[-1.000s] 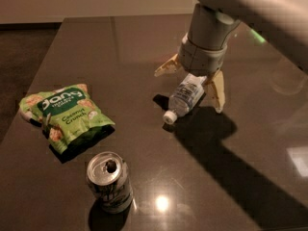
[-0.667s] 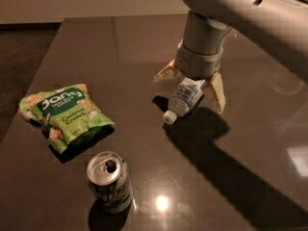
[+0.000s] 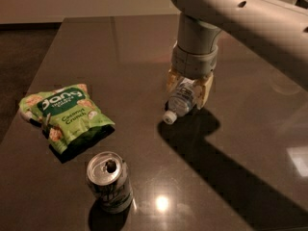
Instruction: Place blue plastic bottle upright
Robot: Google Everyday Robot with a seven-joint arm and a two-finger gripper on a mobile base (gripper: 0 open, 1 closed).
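The blue plastic bottle (image 3: 182,104), clear and pale bluish with a white label, lies slanted on the dark counter (image 3: 144,52). Its white cap (image 3: 169,118) points toward the front left. The hand (image 3: 188,94) stands over its body, one finger at each side.

The gripper (image 3: 189,88), right of the desk's (image 3: 134,47) middle, is closing on the bottle (image 3: 182,104) and hides its base end. The arm (image 3: 231,8) runs off the top and right edges. The desk's near and right edges are cut off. The can's (image 3: 109,182) print is too blurred to read.
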